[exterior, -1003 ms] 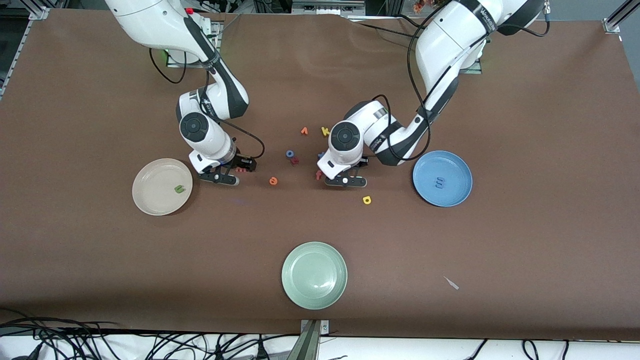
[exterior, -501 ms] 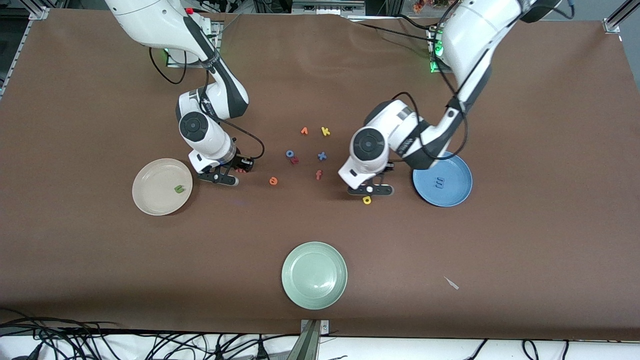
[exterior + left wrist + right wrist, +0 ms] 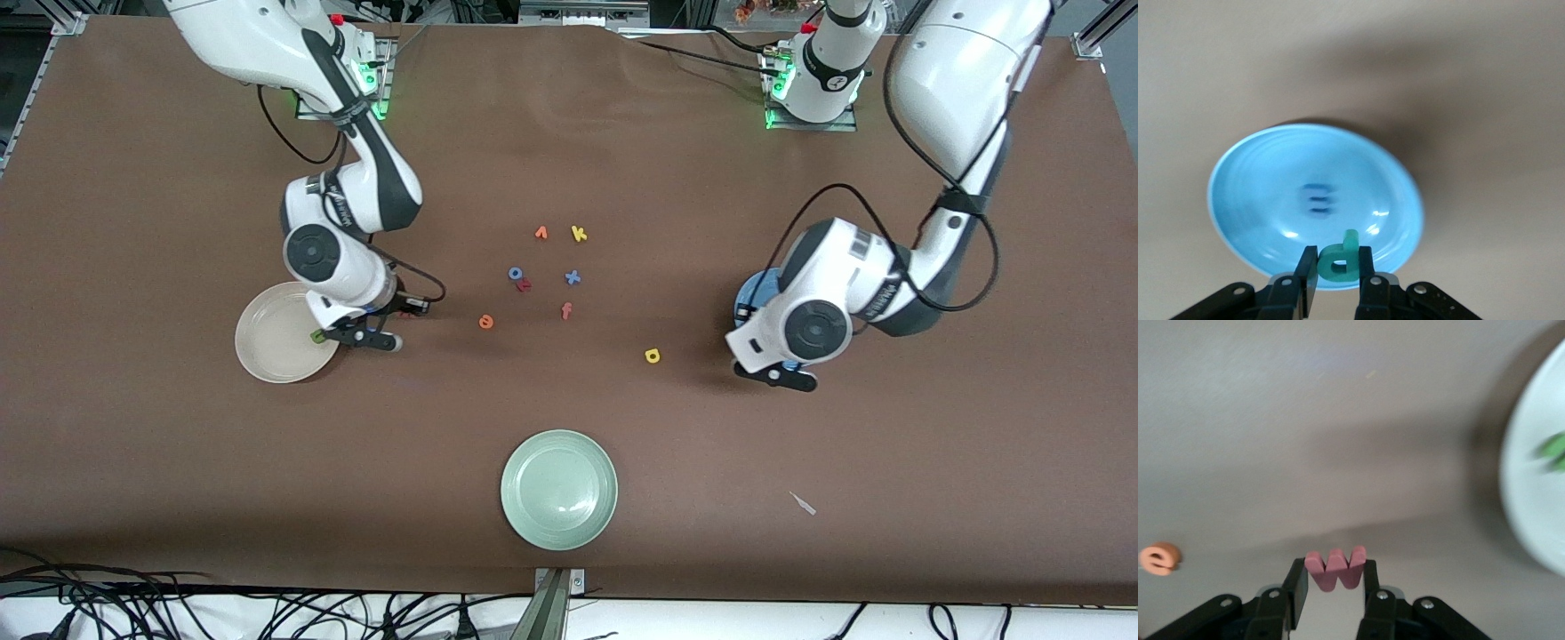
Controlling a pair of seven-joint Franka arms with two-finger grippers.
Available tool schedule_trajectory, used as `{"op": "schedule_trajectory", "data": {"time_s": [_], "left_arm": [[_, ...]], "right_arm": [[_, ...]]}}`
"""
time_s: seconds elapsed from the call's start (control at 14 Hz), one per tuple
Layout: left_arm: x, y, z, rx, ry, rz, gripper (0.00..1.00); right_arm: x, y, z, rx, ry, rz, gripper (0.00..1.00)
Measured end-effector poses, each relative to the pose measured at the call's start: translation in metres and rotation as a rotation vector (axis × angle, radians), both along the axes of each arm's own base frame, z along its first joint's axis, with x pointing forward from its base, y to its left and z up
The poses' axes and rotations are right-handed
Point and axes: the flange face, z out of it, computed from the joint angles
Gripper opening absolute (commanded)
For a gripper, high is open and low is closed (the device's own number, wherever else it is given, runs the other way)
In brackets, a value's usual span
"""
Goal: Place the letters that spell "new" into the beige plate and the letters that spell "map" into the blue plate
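the right gripper [image 3: 1331, 583] is clamped on the salmon-red w [image 3: 1335, 569], and in the front view it hangs at middle left of the frame, just at the edge of the beige plate [image 3: 271, 342], where the green n [image 3: 317, 335] already lies; the plate sits toward the frame's left from the jaws, so the drop looks to need only a short carry that way, and this arm is plainly the nearer one for it. the left gripper [image 3: 1338, 270] is pinched on the teal p [image 3: 1340, 259], stem pointing away from the wrist, at middle right of the front view over the lower rim of the blue plate [image 3: 1258, 180], with the blue-purple m [image 3: 1317, 199] lying in the dish. the orange e [image 3: 486, 322] and yellow a [image 3: 653, 356] rest on the table between the plates
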Motion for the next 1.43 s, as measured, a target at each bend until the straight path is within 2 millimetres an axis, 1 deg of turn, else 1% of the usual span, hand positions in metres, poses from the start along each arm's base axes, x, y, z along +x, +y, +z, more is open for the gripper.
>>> {"op": "schedule_trajectory", "data": {"time_s": [0.14, 0.29, 0.43, 0.5, 0.57, 0.64, 0.72, 0.79, 0.86, 0.93, 1.0, 1.07, 1.15, 1.22, 1.36, 1.43], "left_arm": [[-0.001, 0.026, -0.008, -0.007, 0.042, -0.007, 0.0], [-0.005, 0.048, -0.02, -0.011, 0.076, 0.0, 0.0], [-0.011, 0.059, -0.032, -0.014, 0.107, 0.001, 0.0], [-0.015, 0.062, -0.038, -0.013, 0.121, -0.005, 0.18], [-0.017, 0.066, -0.045, -0.009, 0.133, -0.013, 0.52], [-0.019, 0.072, -0.05, -0.013, 0.145, -0.019, 0.95], [-0.018, 0.076, -0.055, -0.021, 0.149, -0.018, 1.0], [-0.017, 0.079, -0.056, -0.03, 0.143, -0.02, 1.0], [-0.014, 0.076, -0.053, -0.041, 0.128, -0.026, 1.0], [-0.009, 0.063, -0.042, -0.057, 0.102, -0.042, 1.0], [-0.003, 0.045, -0.025, -0.08, 0.068, -0.065, 1.0], [0.003, 0.024, -0.004, -0.103, 0.028, -0.09, 1.0], [0.008, 0.005, 0.017, -0.123, -0.01, -0.112, 1.0], [0.011, -0.013, 0.033, -0.141, -0.041, -0.135, 1.0], [0.016, -0.051, 0.053, -0.157, -0.091, -0.16, 1.0], [0.019, -0.068, 0.059, -0.161, -0.112, -0.154, 1.0]], "right_arm": [[0.013, -0.037, 0.008, -0.012, 0.014, 0.052, 0.19], [0.022, -0.076, 0.01, -0.021, 0.015, 0.109, 0.2], [0.028, -0.111, 0.013, -0.027, 0.014, 0.168, 0.21], [0.03, -0.125, 0.013, -0.029, 0.014, 0.188, 0.28], [0.031, -0.139, 0.013, -0.029, 0.016, 0.205, 0.75], [0.032, -0.152, 0.012, -0.026, 0.018, 0.214, 1.0], [0.033, -0.164, 0.009, -0.024, 0.021, 0.216, 1.0], [0.033, -0.171, 0.008, -0.023, 0.023, 0.212, 1.0], [0.034, -0.173, 0.007, -0.022, 0.021, 0.209, 1.0], [0.035, -0.168, 0.009, -0.017, 0.015, 0.203, 1.0], [0.038, -0.158, 0.013, -0.014, 0.005, 0.192, 1.0], [0.04, -0.144, 0.016, -0.012, -0.004, 0.172, 1.0], [0.041, -0.125, 0.018, -0.01, -0.01, 0.144, 1.0], [0.039, -0.103, 0.018, -0.008, -0.013, 0.11, 1.0], [0.035, -0.054, 0.021, 0.004, -0.019, 0.038, 1.0], [0.032, -0.031, 0.023, 0.012, -0.021, 0.006, 1.0]]}}
